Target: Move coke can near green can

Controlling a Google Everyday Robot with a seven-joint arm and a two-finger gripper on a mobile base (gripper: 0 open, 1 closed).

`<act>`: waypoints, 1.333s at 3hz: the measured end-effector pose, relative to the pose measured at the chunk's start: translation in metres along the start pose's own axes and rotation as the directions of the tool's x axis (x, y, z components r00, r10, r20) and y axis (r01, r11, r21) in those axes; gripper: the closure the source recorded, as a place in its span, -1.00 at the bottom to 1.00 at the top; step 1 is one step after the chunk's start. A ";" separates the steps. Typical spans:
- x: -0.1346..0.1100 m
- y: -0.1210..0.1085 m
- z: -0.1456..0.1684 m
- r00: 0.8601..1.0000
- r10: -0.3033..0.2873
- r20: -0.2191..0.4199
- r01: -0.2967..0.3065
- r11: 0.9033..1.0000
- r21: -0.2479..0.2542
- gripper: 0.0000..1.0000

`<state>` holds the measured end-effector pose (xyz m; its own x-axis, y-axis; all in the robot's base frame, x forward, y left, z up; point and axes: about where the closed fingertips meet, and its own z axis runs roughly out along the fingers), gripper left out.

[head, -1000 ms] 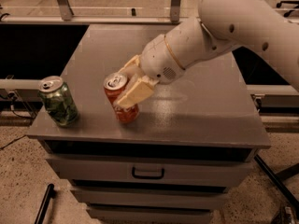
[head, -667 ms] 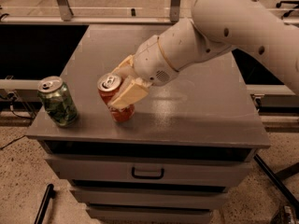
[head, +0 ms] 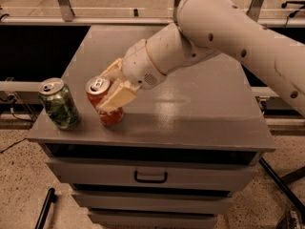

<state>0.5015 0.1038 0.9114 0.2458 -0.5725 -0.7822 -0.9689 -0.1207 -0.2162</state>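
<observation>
The red coke can (head: 105, 104) with a silver top stands near the front left of the grey cabinet top (head: 200, 109). My gripper (head: 113, 90) is opening around the coke can, with one tan finger (head: 116, 98) across its front and the other behind it. The green can (head: 59, 104), mottled green with a silver top, stands upright at the front left corner, a short gap to the left of the coke can.
The grey cabinet has drawers below, one with a black handle (head: 150, 177). My large white arm (head: 228, 32) reaches in from the upper right over the top. Metal frame rails (head: 62, 1) run behind the cabinet. A black leg (head: 45, 209) lies on the floor at lower left.
My gripper has carried the coke can to the left, closer to the green can. The green can has not moved.
</observation>
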 end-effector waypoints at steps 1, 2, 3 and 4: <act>-0.012 -0.001 0.018 1.000 -0.019 0.014 0.020 0.999 -0.026 -0.52; -0.016 0.000 0.028 0.999 -0.040 0.003 0.040 0.999 -0.028 -0.96; -0.013 -0.002 0.034 0.999 -0.035 0.000 0.035 0.999 -0.027 -1.00; 0.000 -0.014 0.022 1.000 -0.011 0.011 0.011 1.000 -0.013 -1.00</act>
<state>0.5152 0.1235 0.9018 0.2566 -0.5618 -0.7865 -0.9664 -0.1375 -0.2171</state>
